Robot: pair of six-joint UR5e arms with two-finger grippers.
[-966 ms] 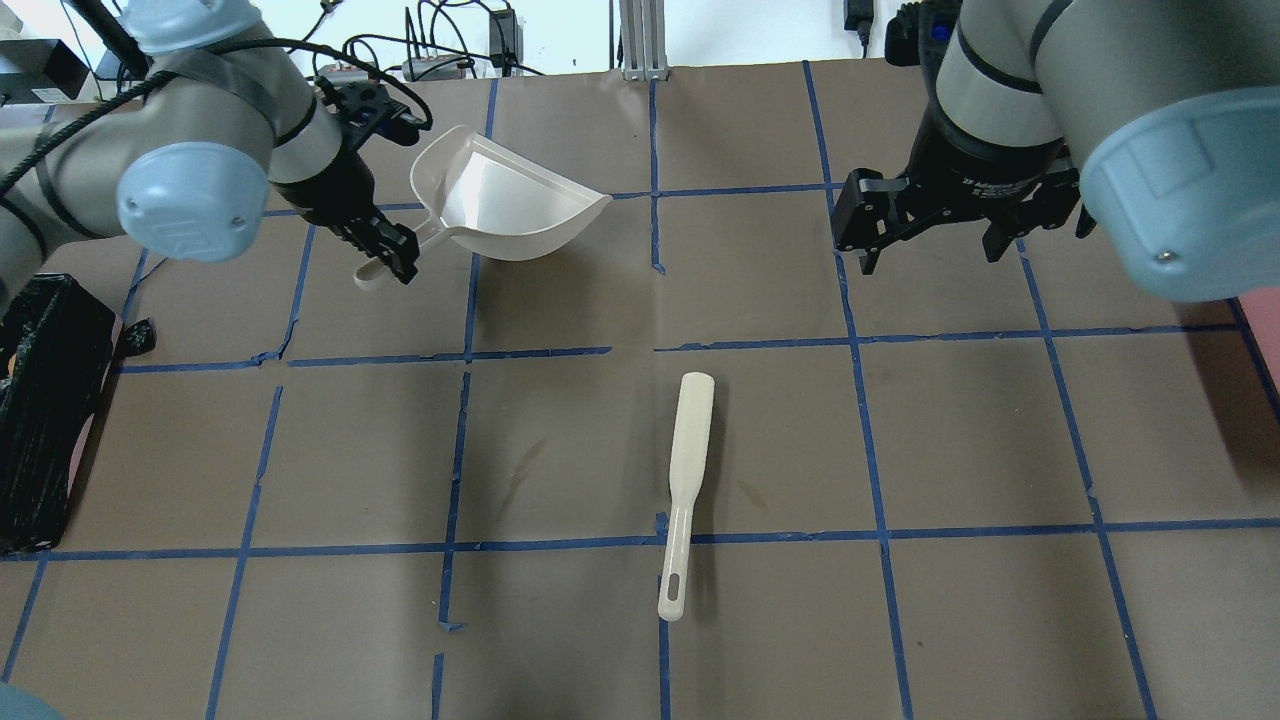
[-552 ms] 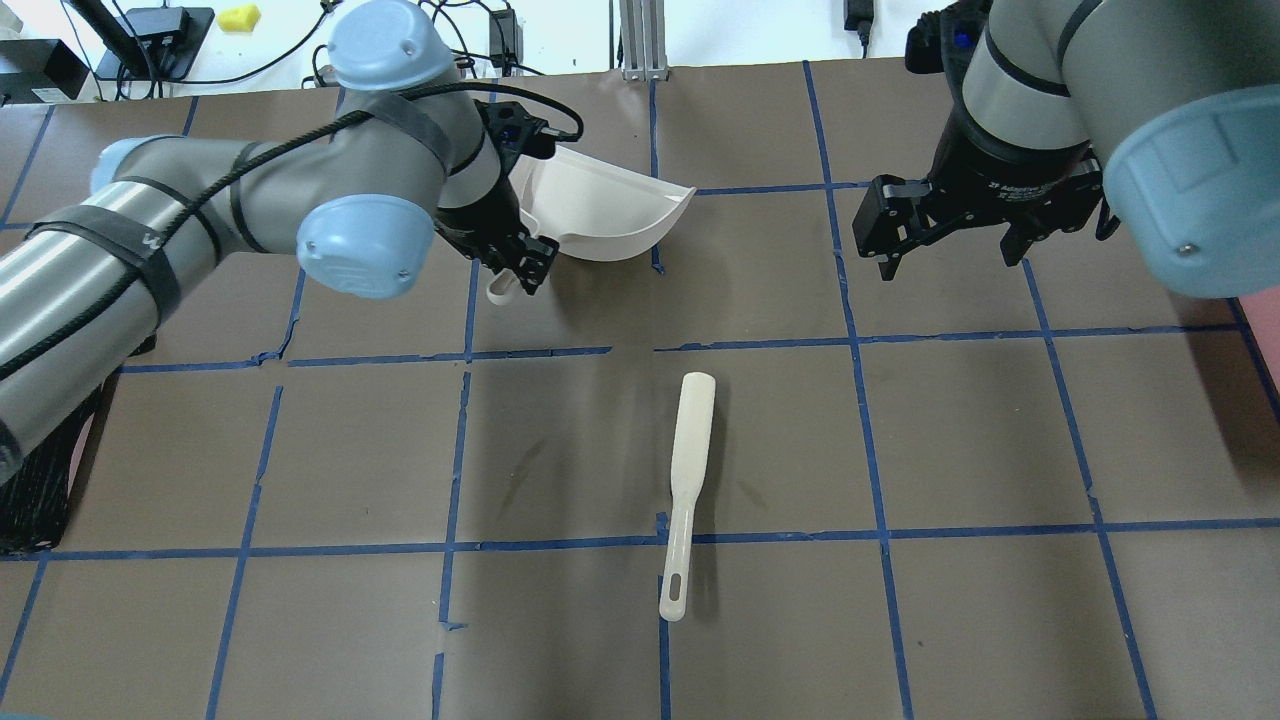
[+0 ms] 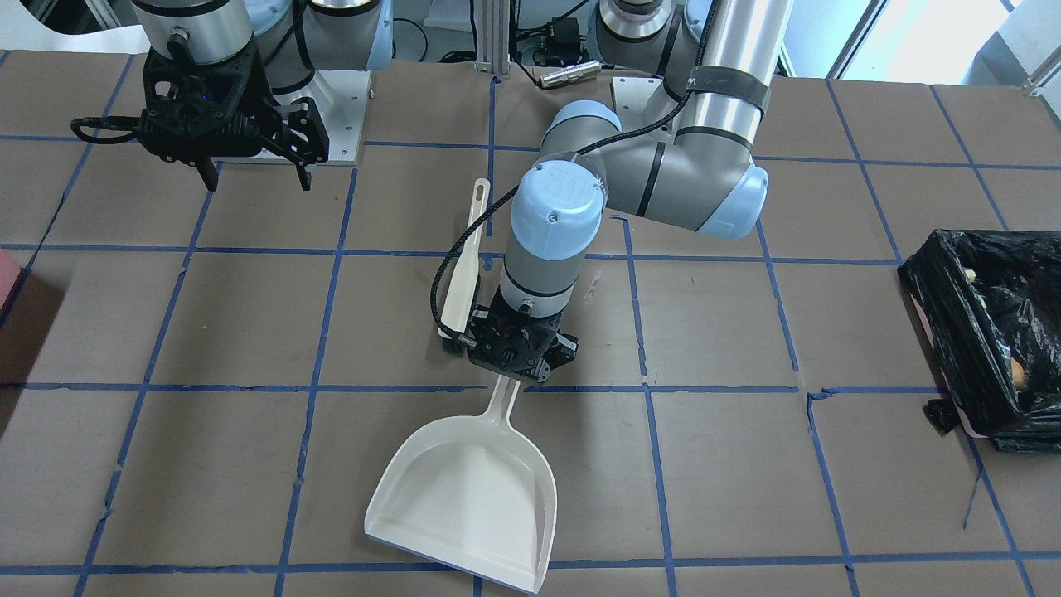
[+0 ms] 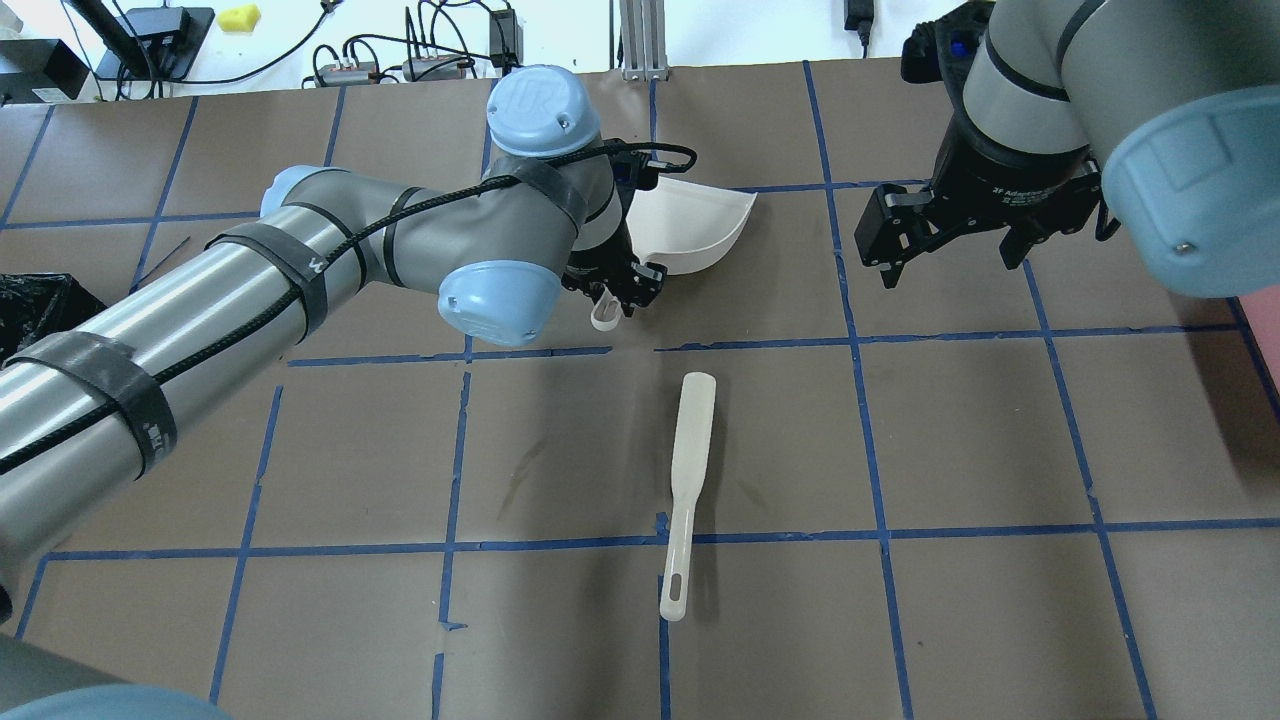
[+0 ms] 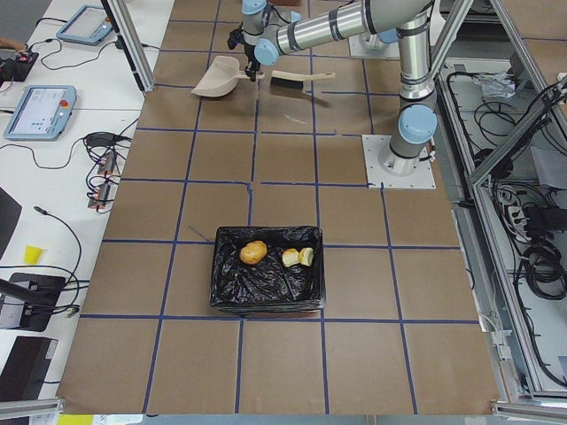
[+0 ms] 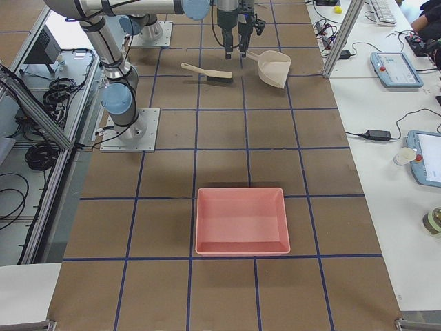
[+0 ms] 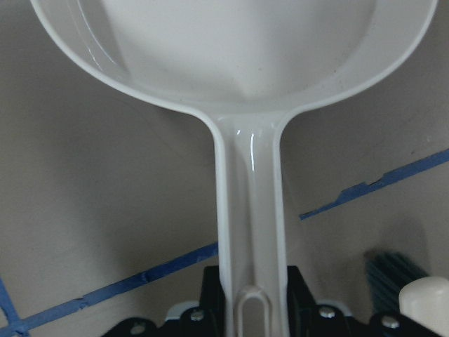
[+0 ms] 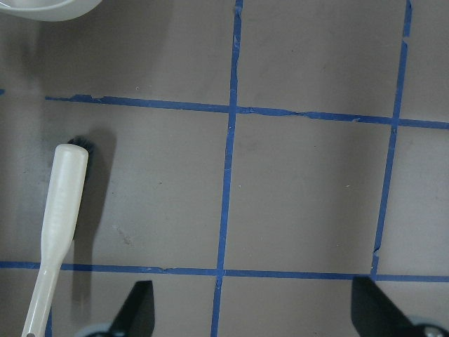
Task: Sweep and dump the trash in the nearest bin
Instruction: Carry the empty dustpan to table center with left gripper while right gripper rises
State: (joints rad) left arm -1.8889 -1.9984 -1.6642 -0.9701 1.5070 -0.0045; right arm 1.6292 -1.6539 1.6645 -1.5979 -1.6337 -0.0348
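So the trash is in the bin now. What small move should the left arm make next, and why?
Probably lower the dustpan onto the table and open the left end effector. All three trash pieces lie in the bin, the dustpan looks empty, and the left end effector is shut on its handle, near the brush. The right end effector hangs open, holding nothing.

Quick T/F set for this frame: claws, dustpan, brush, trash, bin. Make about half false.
1. The left claw grips the dustpan by its handle. True.
2. The right claw holds the brush. False: it is open and holds nothing; the brush lies on the table.
3. The trash sits in the dustpan. False: the pan is bare; all three pieces lie in the bin.
4. The bin is lined with a black bag. True.
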